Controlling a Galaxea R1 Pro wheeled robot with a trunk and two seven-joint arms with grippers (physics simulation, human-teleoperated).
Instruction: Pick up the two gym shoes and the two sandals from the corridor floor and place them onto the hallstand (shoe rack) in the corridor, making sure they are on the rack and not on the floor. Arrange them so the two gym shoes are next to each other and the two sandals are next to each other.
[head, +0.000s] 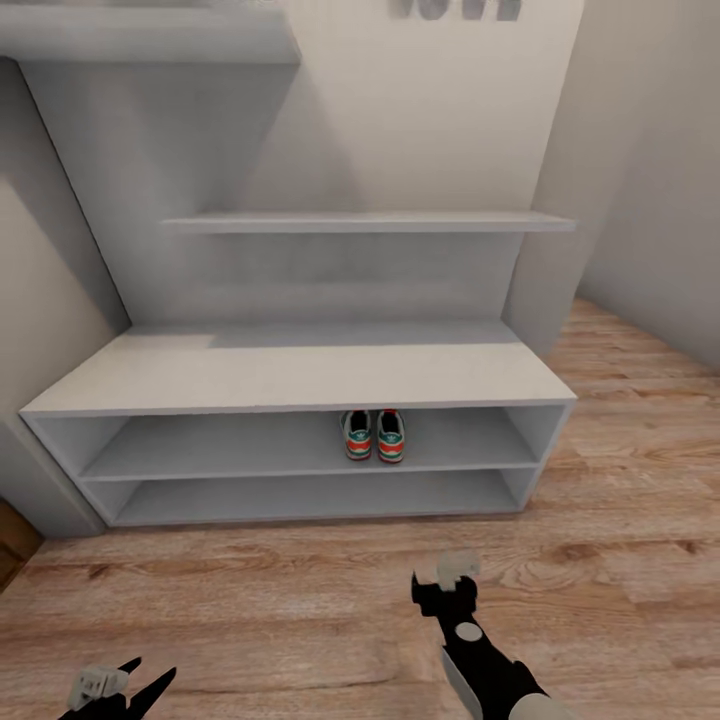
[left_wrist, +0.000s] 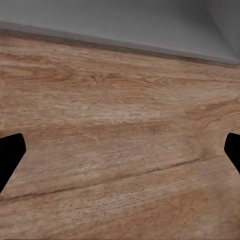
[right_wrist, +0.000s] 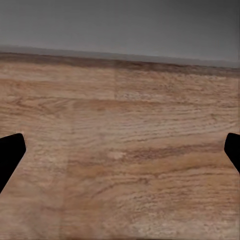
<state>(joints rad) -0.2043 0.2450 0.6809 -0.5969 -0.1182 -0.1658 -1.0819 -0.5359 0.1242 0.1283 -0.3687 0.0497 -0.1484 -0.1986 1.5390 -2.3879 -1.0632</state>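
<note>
two gym shoes (head: 374, 435) sit paired on the hallstand (head: 300, 375); my left gripper (head: 120, 685) and right gripper (head: 446, 580) spread wide, empty; next find sandals, approach low

pale wall (head: 430, 110) behind everything, some grey letters (head: 455, 8) poking in up top, and a dark wooden bit (head: 12, 540) at the left edge

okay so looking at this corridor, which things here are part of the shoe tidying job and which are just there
Part of the job:
- two gym shoes, side by side on the hallstand's middle shelf
- hallstand
- corridor floor
- left gripper and right gripper, both open and holding nothing

Just there:
- corridor walls
</note>
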